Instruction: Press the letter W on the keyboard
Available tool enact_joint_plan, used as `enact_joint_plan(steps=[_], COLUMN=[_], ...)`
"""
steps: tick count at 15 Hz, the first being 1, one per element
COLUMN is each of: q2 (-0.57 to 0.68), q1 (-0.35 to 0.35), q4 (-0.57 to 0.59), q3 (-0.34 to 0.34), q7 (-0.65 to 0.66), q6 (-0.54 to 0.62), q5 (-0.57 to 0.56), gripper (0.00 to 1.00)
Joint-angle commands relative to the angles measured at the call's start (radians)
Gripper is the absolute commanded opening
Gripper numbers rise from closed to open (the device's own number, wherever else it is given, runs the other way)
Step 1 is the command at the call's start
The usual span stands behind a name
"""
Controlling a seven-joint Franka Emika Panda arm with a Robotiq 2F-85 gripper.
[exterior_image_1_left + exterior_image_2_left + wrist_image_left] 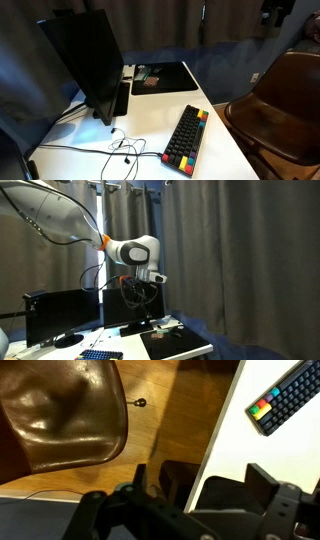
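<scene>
The keyboard [187, 138] is a narrow black one with red, yellow, green and blue keys along one edge. It lies on the white table [215, 95] near the front right. Its end also shows in an exterior view [100, 355] and in the wrist view [290, 400] at the top right. My gripper [148, 280] hangs high above the table, well apart from the keyboard. In the wrist view its two fingers [200, 485] stand wide apart with nothing between them. Single key letters are too small to read.
A black monitor [85, 60] stands at the table's left, with a flat black desk mat [165, 77] behind the keyboard. Thin cables [120, 150] lie left of the keyboard. A brown leather chair [280, 100] stands right of the table and also shows in the wrist view [65, 410].
</scene>
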Motion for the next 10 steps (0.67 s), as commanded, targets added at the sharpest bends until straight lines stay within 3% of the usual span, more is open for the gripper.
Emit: enact_joint_plan(steps=[1,7,10], q2=[0.001,0.001,0.06], q1=[-0.01,-0.01,0.064], q4=[0.002,0.002,0.008], q3=[0.009,0.009,0.091], q7=[-0.002,-0.002,-0.025], q6=[-0.003,-0.003,-0.009], q5=[0.002,0.002,0.0], gripper=[1.0,1.0,1.0])
